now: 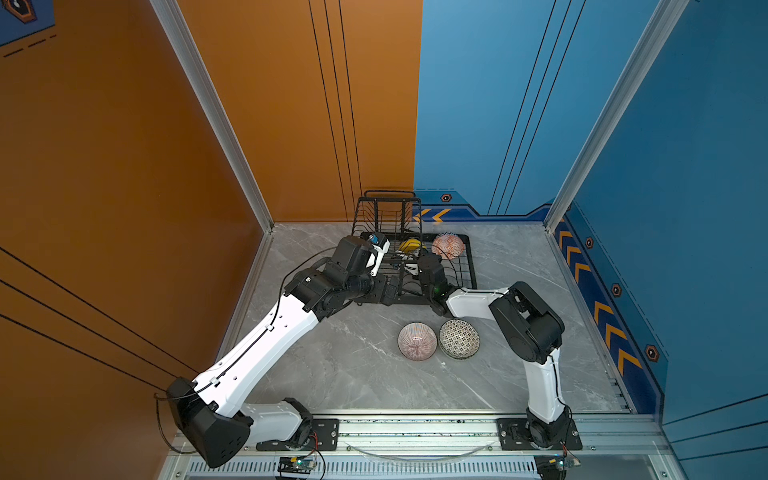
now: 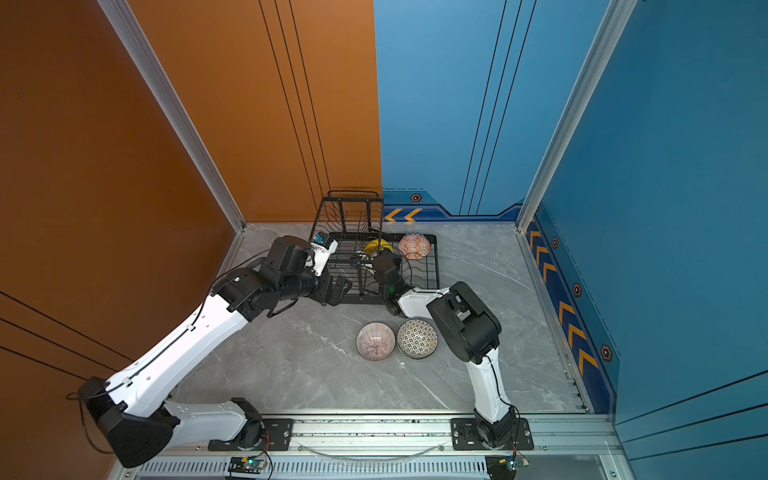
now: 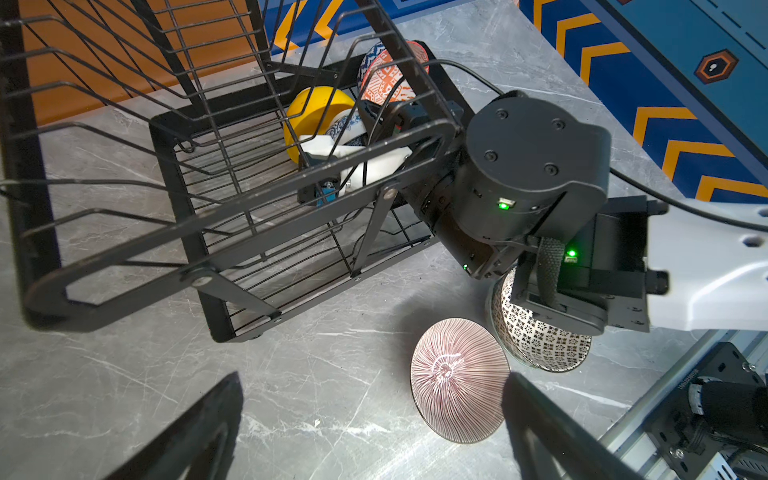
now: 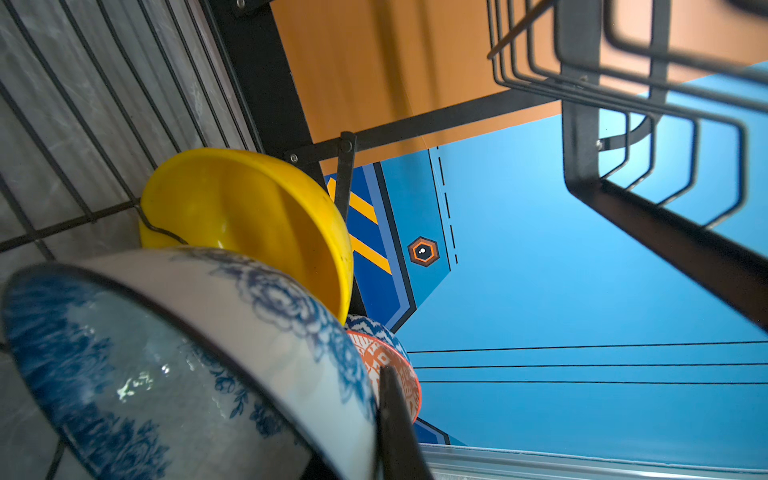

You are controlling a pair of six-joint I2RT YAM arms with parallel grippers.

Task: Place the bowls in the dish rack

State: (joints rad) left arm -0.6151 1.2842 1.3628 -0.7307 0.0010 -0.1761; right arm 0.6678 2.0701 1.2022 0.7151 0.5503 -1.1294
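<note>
Six bowls, one rack: the right gripper (image 3: 324, 143) is clamped on the blue-white floral bowl (image 4: 187, 353) inside the black wire dish rack (image 3: 390, 192). A plain yellow bowl (image 4: 249, 216) sits just ahead of it, with an orange-white patterned bowl (image 1: 448, 245) and a blue-patterned bowl (image 3: 371, 54) beyond. The floral bowl should be seated between the wires before release. Behind the wrist lie a pink radial-lined bowl (image 1: 417, 340) and a black-white geometric bowl (image 1: 459, 338). The left gripper (image 3: 374, 378) gapes, empty.
</note>
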